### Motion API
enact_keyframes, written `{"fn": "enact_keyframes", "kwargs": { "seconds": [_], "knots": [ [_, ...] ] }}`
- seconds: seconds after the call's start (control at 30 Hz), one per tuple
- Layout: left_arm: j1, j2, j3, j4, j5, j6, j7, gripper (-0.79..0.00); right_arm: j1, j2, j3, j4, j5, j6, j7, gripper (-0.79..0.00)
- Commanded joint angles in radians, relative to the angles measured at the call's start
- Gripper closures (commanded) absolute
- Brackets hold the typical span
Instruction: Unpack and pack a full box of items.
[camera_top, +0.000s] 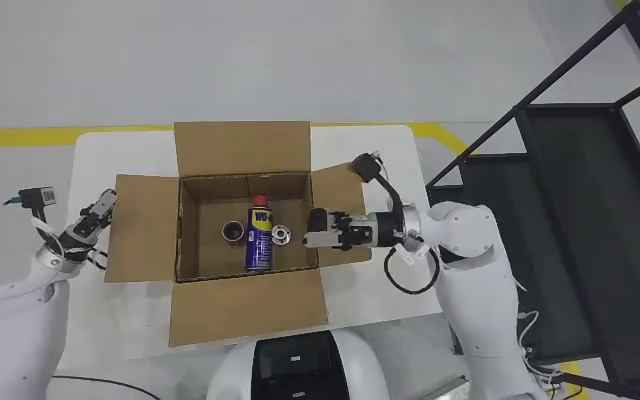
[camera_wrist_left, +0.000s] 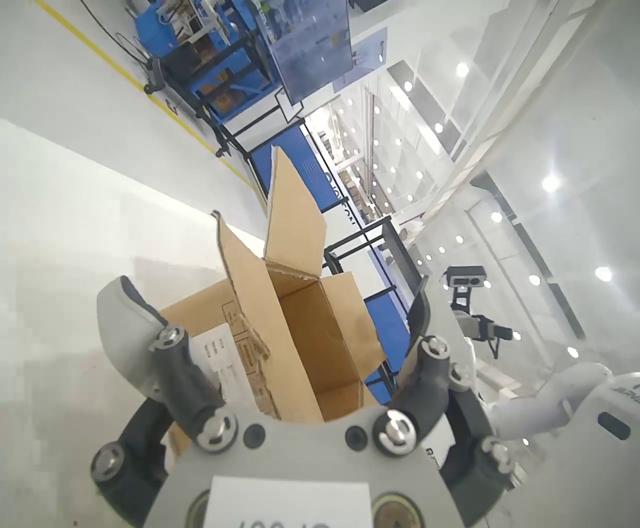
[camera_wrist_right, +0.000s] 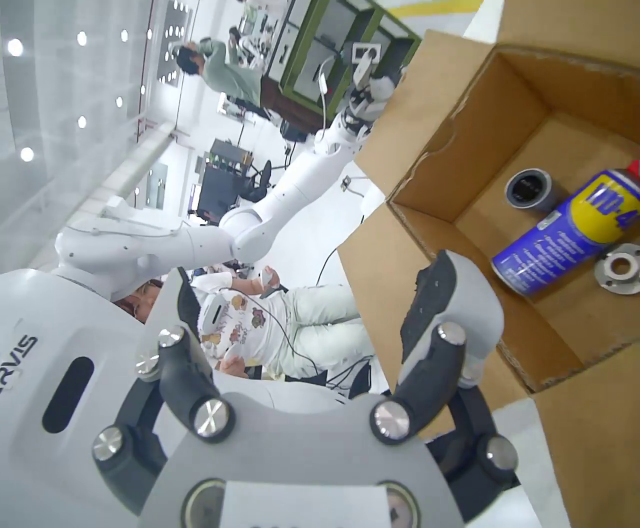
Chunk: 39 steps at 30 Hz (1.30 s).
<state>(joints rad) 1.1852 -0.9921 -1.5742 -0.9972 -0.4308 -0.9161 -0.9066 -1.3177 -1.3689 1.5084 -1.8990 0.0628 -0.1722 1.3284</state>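
Now: box (camera_top: 245, 150), can (camera_top: 260, 243), roll (camera_top: 233, 234), flange (camera_top: 281, 236), one each; left gripper (camera_wrist_left: 270, 295), right gripper (camera_wrist_right: 310, 290) spread, empty

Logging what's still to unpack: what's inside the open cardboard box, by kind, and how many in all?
Spray can: 1
Dark hollow cylinder: 1
Metal flange: 1
Total: 3

Left claw (camera_wrist_left: 272, 295), right claw (camera_wrist_right: 312, 280): both agape
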Motion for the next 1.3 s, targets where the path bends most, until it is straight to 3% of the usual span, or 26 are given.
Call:
{"fn": "enact_keyframes", "kwargs": {
  "seconds": [0.0, 0.17, 0.37, 0.6, 0.93, 1.27],
  "knots": [
    [0.008, 0.004, 0.009, -0.038, -0.055, 0.014, -0.012, -0.785, -0.031, 0.009, 0.067, -0.006, 0.014, -0.005, -0.028, -0.785],
    [0.044, 0.018, 0.021, -0.154, -0.074, 0.016, -0.013, -0.785, -0.104, 0.027, 0.194, 0.010, 0.006, -0.007, -0.103, -0.785],
    [0.071, 0.029, 0.078, -0.288, -0.172, 0.100, -0.098, -0.785, -0.130, 0.041, 0.226, 0.102, -0.045, -0.008, -0.188, -0.785],
    [0.030, 0.029, 0.189, -0.291, -0.101, 0.107, -0.104, -0.785, -0.087, 0.051, 0.174, 0.255, -0.140, -0.003, -0.256, -0.785],
    [-0.007, 0.033, 0.268, -0.225, -0.044, 0.061, -0.058, -0.785, -0.052, 0.054, 0.040, 0.193, 0.037, -0.090, -0.165, -0.785],
    [-0.001, 0.042, 0.281, -0.229, -0.062, 0.030, -0.028, -0.785, 0.163, 0.028, -0.257, 0.355, -0.025, -0.102, -0.230, -0.785]
  ]
}}
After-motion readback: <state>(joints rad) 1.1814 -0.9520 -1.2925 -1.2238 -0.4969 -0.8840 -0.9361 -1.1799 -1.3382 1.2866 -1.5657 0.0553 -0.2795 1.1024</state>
